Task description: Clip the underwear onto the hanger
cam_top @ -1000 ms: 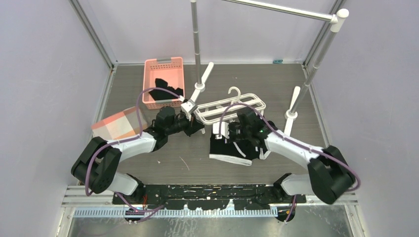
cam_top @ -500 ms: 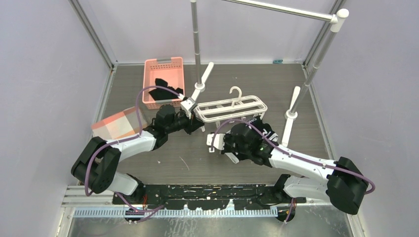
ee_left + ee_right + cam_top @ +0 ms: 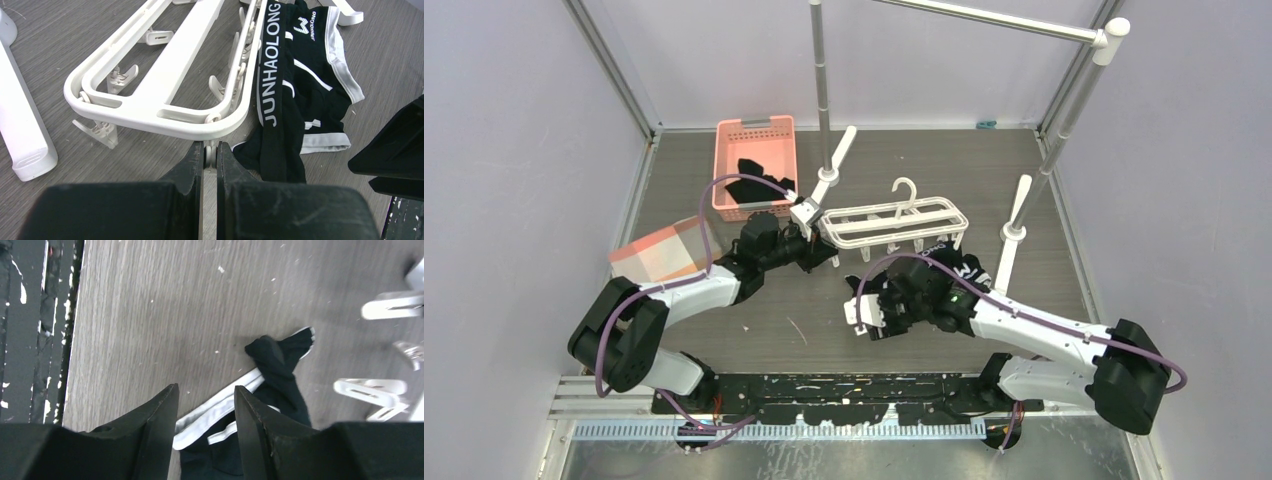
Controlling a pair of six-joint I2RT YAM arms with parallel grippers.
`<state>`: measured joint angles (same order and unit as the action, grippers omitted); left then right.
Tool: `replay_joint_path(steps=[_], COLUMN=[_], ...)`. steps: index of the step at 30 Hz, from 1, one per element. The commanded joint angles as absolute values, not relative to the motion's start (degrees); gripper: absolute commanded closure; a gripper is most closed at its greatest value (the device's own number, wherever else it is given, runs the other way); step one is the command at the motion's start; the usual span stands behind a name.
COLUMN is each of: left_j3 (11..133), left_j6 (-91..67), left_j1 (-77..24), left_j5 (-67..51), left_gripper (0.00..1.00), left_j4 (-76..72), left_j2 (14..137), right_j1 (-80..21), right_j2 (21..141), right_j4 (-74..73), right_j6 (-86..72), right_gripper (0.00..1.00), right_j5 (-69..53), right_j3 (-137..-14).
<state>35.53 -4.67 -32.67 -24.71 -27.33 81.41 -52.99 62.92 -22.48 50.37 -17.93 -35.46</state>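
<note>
The hanger (image 3: pixel 894 222), a white frame with rows of small clips, is held up above mid-table. My left gripper (image 3: pixel 826 258) is at its near left corner, shut on a clip tab there; in the left wrist view the tab sits pinched between the jaws of the left gripper (image 3: pixel 210 154), under the hanger's rim (image 3: pixel 165 107). The underwear (image 3: pixel 295 90) lies bunched against the hanger's near rail, lettered waistband up, mostly hidden under my right arm in the top view (image 3: pixel 946 248). My right gripper (image 3: pixel 205 387) hovers open over the underwear's white-piped leg hem (image 3: pixel 272 365), holding nothing.
A pink basket (image 3: pixel 756 165) with plain black garments stands at the far left. The grey rail stand's white feet (image 3: pixel 834 160) (image 3: pixel 1016 215) flank the hanger; one foot (image 3: pixel 22 135) lies just behind my left gripper. A pink checked object (image 3: pixel 659 250) sits at the left edge.
My right gripper was shut and has opened, letting go of the underwear by the hanger and swinging toward the near side. The left gripper has kept its hold on the clip.
</note>
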Motion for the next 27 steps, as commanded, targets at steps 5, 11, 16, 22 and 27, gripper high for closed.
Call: replay_joint_path(steps=[5, 11, 16, 22, 27], left_j3=[36.12, 36.21, 36.3, 36.34, 36.47], left_j6=[-4.12, -3.82, -3.71, -3.78, -3.42], left_j1=[-32.84, -32.82, -32.78, -32.83, -32.87], left_j5=[-24.87, -24.86, -24.95, -25.15, -24.97], left_gripper=[1.0, 1.0, 1.0, 1.0, 1.0], left_j4=[-30.72, -30.37, -30.11, -30.0, -29.68], left_j2=[78.51, 78.25, 78.25, 78.48, 78.31], right_j1=[-44.31, -41.97, -40.26, -39.44, -39.35], right_j2=[68.07, 75.36, 83.5, 90.37, 92.57], right_j4=[-22.62, -22.66, -30.38, -32.78, -33.66], right_j6=[51.59, 55.0, 60.8, 65.06, 65.39], right_gripper=[0.48, 0.48, 0.45, 0.44, 0.45], right_j5=[-26.21, -28.08, -29.79, -27.01, -27.03], right_j3=[-46.84, -52.64, -58.51, -61.11, -61.45])
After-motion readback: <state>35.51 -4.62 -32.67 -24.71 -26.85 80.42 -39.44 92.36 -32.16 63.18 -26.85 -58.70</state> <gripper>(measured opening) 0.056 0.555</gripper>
